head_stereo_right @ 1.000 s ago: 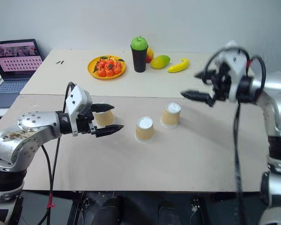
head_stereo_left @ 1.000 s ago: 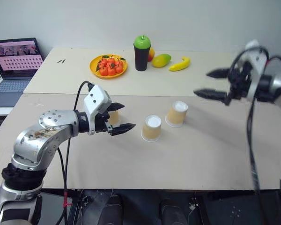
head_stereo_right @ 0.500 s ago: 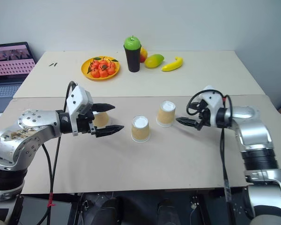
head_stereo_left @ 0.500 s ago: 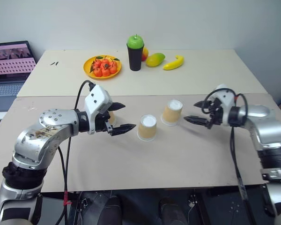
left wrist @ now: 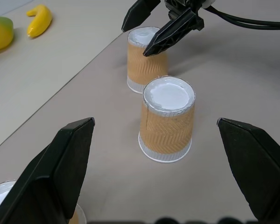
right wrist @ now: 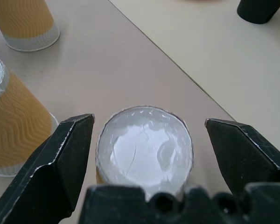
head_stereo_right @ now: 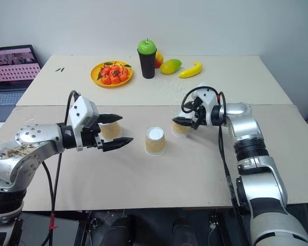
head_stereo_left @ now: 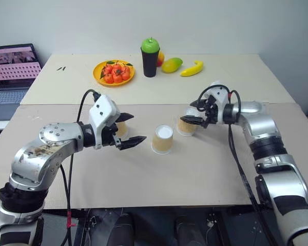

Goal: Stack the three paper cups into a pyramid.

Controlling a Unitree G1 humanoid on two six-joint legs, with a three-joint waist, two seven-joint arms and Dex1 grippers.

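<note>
Both tools gape: right tool [head_stereo_left: 192, 113] straddles one cup [right wrist: 144, 147], left tool [head_stereo_left: 127, 128] empty.

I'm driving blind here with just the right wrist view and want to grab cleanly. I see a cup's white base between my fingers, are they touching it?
Observer: No. The right gripper is open, one finger on each side of the right cup, near its upturned base, with gaps.
Operator: Where is the left arm?
Observer: The left gripper is open, with the left cup just behind its fingers.
Operator: Anything stacked?
Observer: Nothing. The middle cup and the other two stand upside down on the table.
</note>
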